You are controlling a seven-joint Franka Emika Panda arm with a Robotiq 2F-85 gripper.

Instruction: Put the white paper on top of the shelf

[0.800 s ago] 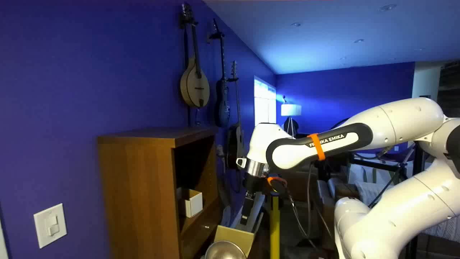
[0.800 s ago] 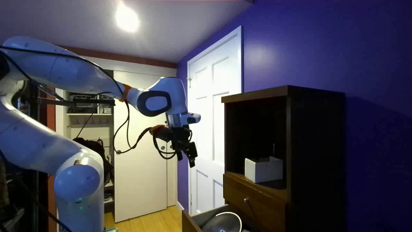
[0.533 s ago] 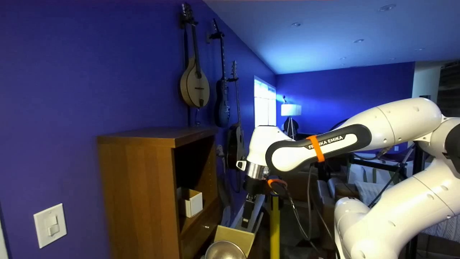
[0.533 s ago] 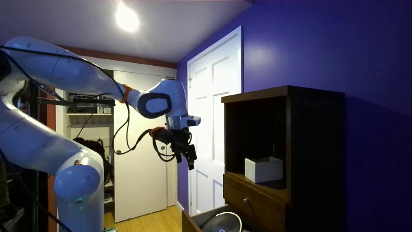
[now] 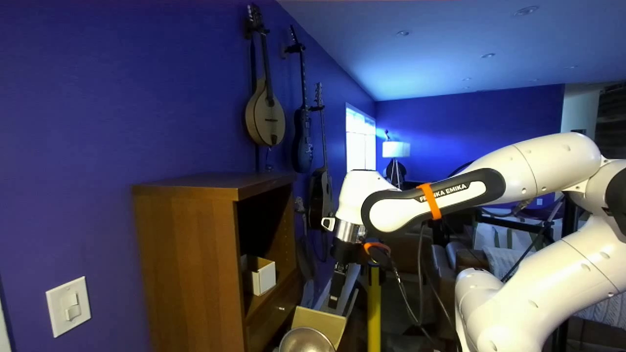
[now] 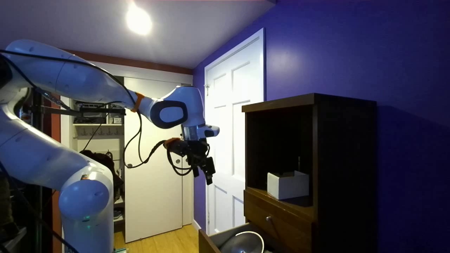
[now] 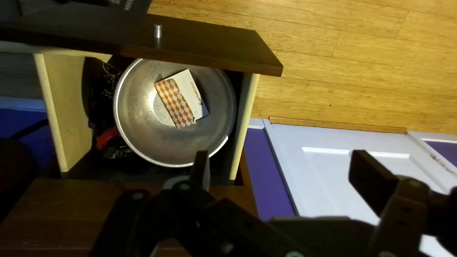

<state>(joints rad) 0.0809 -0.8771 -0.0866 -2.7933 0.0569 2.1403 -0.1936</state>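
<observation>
- Your gripper [image 7: 285,175] stands spread wide, holding nothing.
- The paper [image 7: 188,92] lies in the bowl [image 7: 139,132], an orange-patterned piece [image 7: 175,103] against it, perhaps joined.
- Expect it light, thin, easily creased; you'd best pinch its free edge, clear of the bowl.

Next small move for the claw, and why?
I'd probably shift the open black claw sideways toward the white paper with orange scallop print before lowering. In the wrist view, the paper lies inside the round silver metal bowl, up and left of the claw's gap, so going straight down would likely miss it.
</observation>
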